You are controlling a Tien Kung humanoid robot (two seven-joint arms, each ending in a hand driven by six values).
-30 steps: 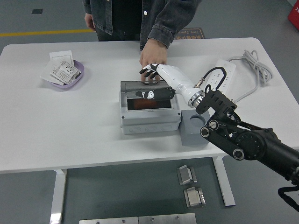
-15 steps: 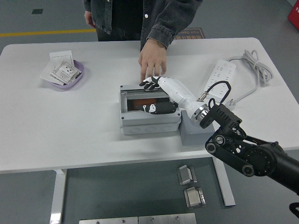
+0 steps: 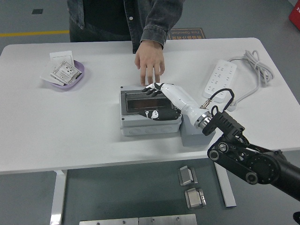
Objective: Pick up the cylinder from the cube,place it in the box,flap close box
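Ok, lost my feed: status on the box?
Right hand flat on box lid, holding nothing. Box looks closed. Person's hand just behind it.

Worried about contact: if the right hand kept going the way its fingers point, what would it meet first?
Probably the person's hand, just past the box beyond the right hand; the gap is hard to judge.

White table (image 3: 93,136) fills most of frame. Center: light grey box (image 3: 150,123) with dark, near-black flap (image 3: 147,99). Right hand (image 3: 159,101) on it has white shell, black fingers, white mark on thumb; black arm (image 3: 248,157) at lower right. Grey cube (image 3: 194,136) just right of box. Upper right: white power strip (image 3: 220,77), pale grey cable (image 3: 255,63). Upper left: lilac dish (image 3: 77,77) with white printed packets (image 3: 63,71). Top center: person's dark grey denim sleeve (image 3: 159,21). Floor grey-green, yellow line (image 3: 33,33) at upper left.
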